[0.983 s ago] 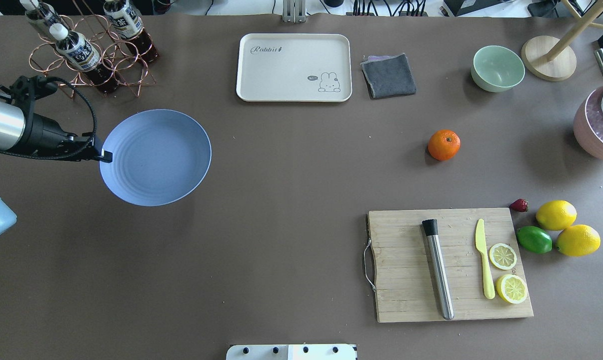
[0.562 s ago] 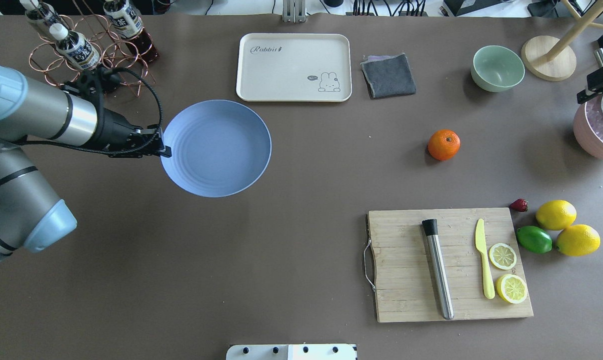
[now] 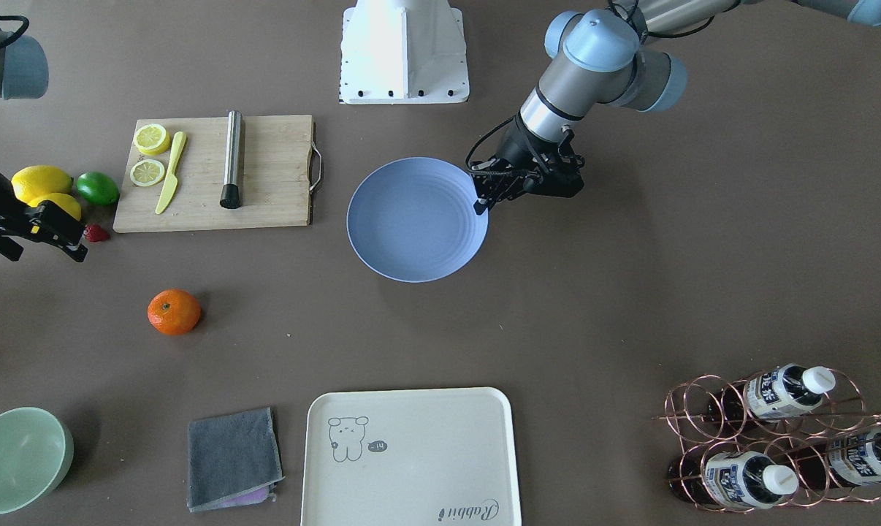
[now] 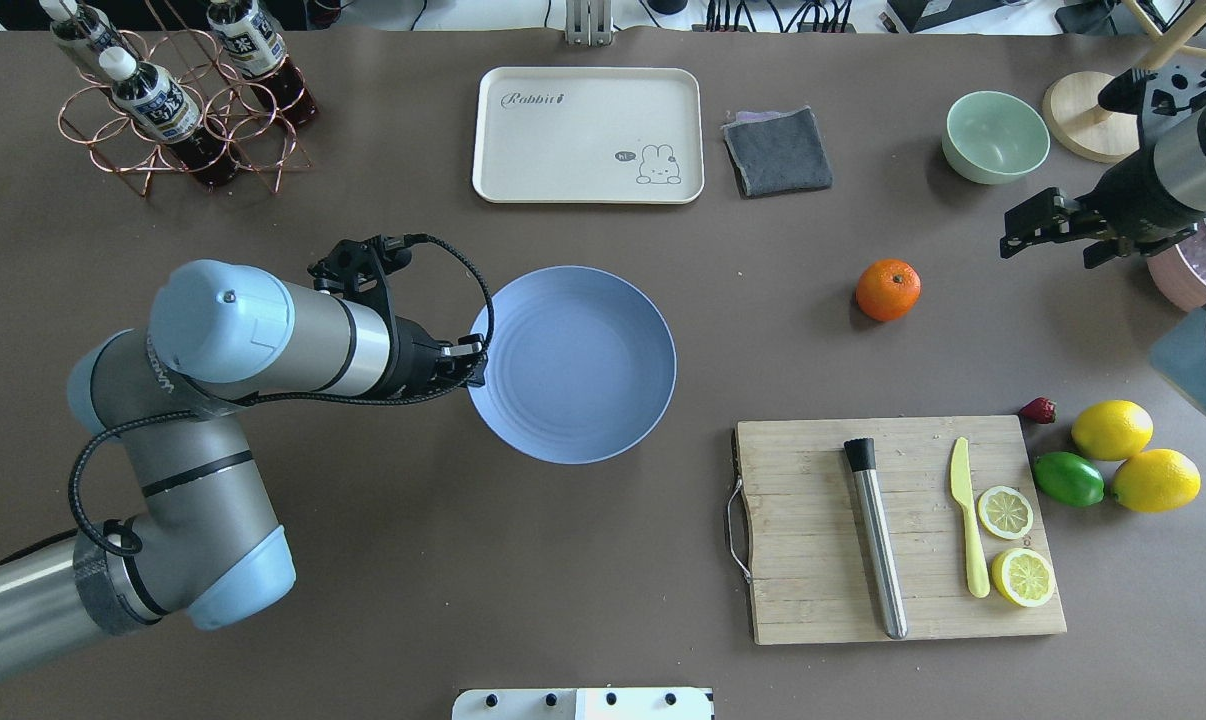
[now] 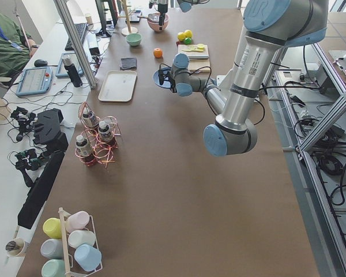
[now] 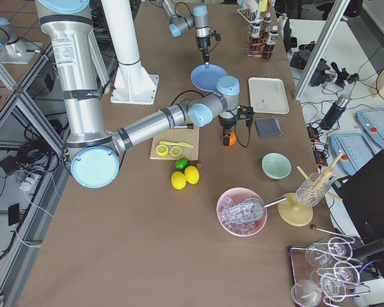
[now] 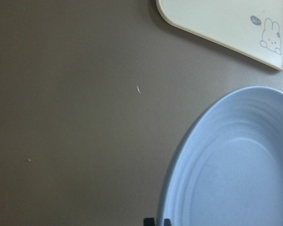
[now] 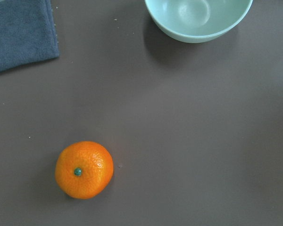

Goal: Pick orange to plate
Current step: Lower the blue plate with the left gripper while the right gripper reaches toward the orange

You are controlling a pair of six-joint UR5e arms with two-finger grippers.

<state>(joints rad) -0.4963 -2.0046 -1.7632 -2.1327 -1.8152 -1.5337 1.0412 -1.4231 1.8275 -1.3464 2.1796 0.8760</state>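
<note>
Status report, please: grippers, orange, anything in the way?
Left gripper shut on plate rim. Right gripper open, empty, off to one side of orange. Orange sits on table, apart from plate. Nothing between them.

The silver-tubed left arm (image 4: 303, 345) has pale-blue joint caps, a looping black cable and black left pincer (image 4: 478, 368).

The orange (image 4: 888, 290) is small, round and slightly flattened, bright orange, with a tiny dark stem dot facing up. It sits alone on the brown table (image 4: 363, 560), right of centre toward the far side. The plate (image 4: 572, 365) is round, matte light blue with faint concentric rings, empty, held in the air near mid-table, well apart to the orange's left. The left gripper (image 4: 478, 368) pinches its left rim. It is raised off the surface.
</note>
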